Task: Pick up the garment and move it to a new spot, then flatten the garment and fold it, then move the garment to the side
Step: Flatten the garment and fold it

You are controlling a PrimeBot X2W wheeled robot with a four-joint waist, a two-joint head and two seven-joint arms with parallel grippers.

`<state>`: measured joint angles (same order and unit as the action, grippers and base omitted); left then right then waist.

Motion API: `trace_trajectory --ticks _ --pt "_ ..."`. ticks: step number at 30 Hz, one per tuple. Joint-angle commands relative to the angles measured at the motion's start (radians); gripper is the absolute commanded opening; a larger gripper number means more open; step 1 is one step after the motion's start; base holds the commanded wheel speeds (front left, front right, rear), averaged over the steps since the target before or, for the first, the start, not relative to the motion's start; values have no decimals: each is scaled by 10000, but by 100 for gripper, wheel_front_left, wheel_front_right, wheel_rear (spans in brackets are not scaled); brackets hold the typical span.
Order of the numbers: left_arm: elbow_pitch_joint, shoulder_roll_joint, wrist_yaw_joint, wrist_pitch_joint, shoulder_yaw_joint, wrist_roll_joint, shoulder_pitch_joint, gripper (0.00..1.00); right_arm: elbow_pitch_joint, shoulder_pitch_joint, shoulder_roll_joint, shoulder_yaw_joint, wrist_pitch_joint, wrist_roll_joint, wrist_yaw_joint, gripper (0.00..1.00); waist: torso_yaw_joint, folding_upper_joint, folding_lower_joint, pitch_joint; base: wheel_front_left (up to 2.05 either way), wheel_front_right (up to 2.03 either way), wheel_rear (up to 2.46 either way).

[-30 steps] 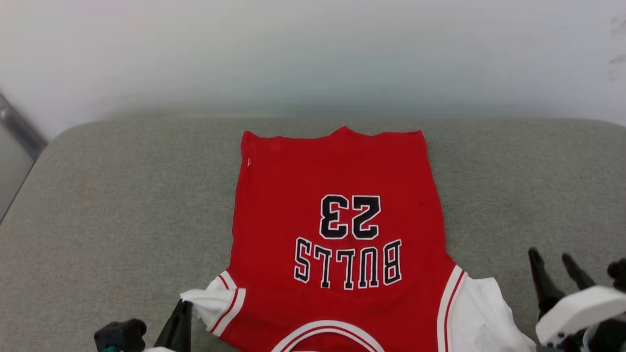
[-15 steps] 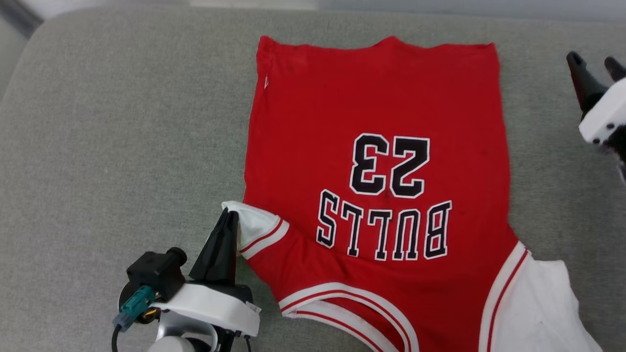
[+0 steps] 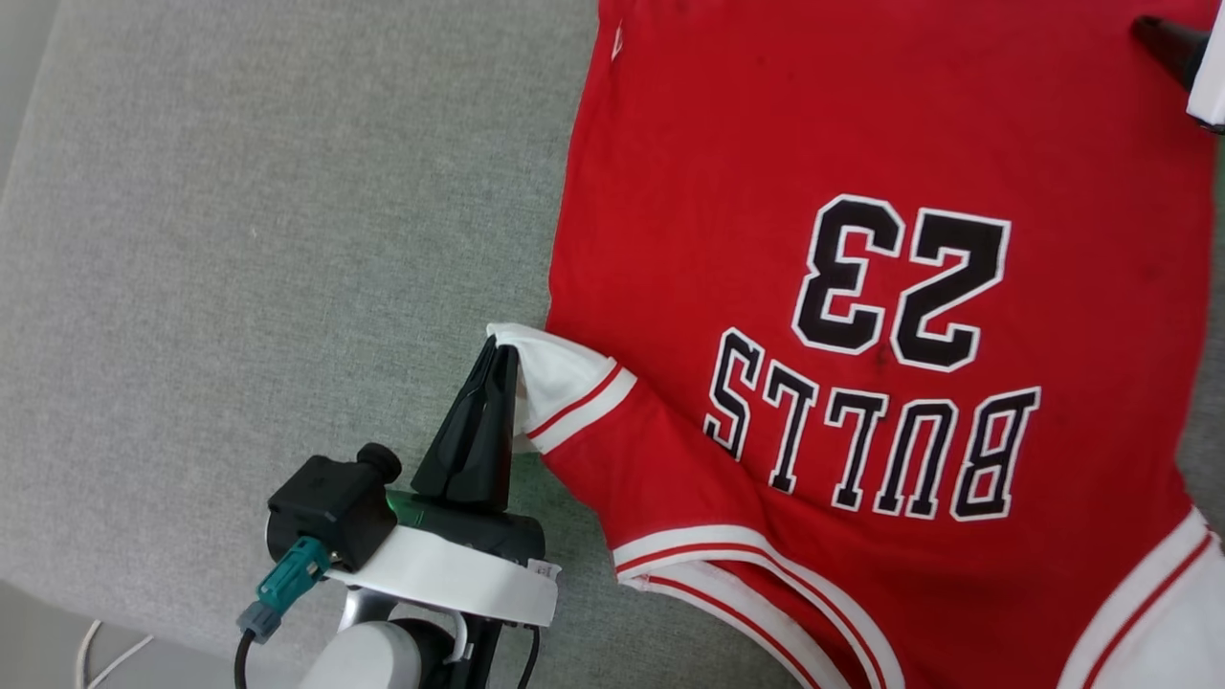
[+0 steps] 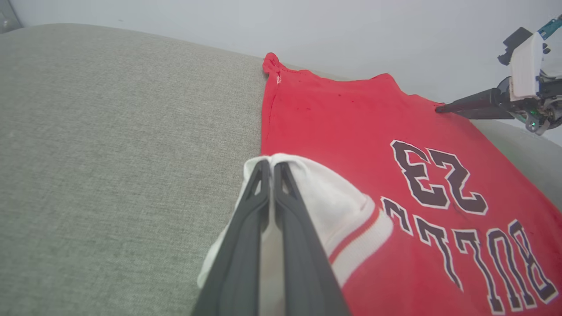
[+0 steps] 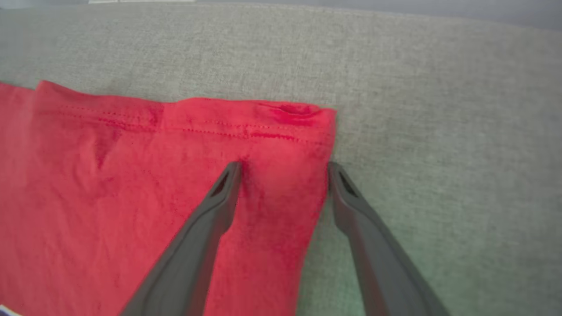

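The red "BULLS 23" jersey T-shirt [image 3: 727, 191] lies spread flat, print up, on a grey woven cushion [image 3: 239, 239], hem toward the wall and collar toward the robot (so the lettering reads upside down in the head view). The left gripper [image 3: 498, 356] is pinched tight on the white sleeve [image 3: 565, 378] at the shirt's left edge, bunching it up off the fabric. The right gripper [image 5: 284, 164] is spread wide at the far hem corner [image 5: 307, 114], one finger over red cloth, the other over bare cushion beside the side seam. Left of the shirt the cushion runs broad and bare to its rounded edge. Beyond the hem a grey strip meets a plain pale wall [image 4: 351, 26]. Below the near left corner, a thin white cable [image 3: 96, 651] lies on pale floor.
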<state>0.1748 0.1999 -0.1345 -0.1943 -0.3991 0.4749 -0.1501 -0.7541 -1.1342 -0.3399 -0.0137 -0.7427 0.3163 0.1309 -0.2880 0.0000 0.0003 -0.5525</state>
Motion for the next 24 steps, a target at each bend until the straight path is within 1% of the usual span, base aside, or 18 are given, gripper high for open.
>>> trace_trajectory --ticks 1,6,7,9,12,16,19,20,23,24 --pt "30 -70 12 -72 -16 -43 -147 0 -237 -148 -77 105 -226 -32 -3 100 -257 0 -3 -355 0 0 0" --pt "-88 -114 -8 -138 -40 -13 -199 0 -1127 218 77 261 -1291 -22 -3 100 -290 0 -3 -397 0 0 0" --pt "-114 -120 -8 -133 -46 5 -202 0 -1244 278 52 221 -1430 -89 -3 55 -294 0 -3 -380 0 0 0" --pt "-189 -136 2 -143 -64 23 -210 0 -1427 372 -4 156 -1642 -249 -5 0 -314 0 -3 -314 0 0 0" --pt "-428 -151 55 -91 -143 108 -175 0 -1397 362 -97 -20 -1533 -393 -3 0 -369 0 -3 91 0 0 0" --pt "-737 -70 9 -29 -70 216 -32 0 -1188 371 -357 -16 -1212 -563 -5 0 -321 0 -3 716 0 0 0" --pt "-1031 54 -70 89 50 306 144 0 -904 465 -567 105 -903 -589 -6 0 -179 0 -3 1294 0 0 0" --pt "-1031 54 -70 89 50 306 144 0 -904 465 -567 105 -903 -589 -6 0 -179 0 -3 1294 0 0 0" --pt "-1318 205 -157 265 159 442 387 0 -580 939 -725 391 -544 -510 -5 0 38 0 -3 1980 0 0 0" --pt "-1450 279 -246 353 245 478 489 0 -495 1189 -785 516 -435 -498 -5 0 138 0 -3 2224 0 0 0"
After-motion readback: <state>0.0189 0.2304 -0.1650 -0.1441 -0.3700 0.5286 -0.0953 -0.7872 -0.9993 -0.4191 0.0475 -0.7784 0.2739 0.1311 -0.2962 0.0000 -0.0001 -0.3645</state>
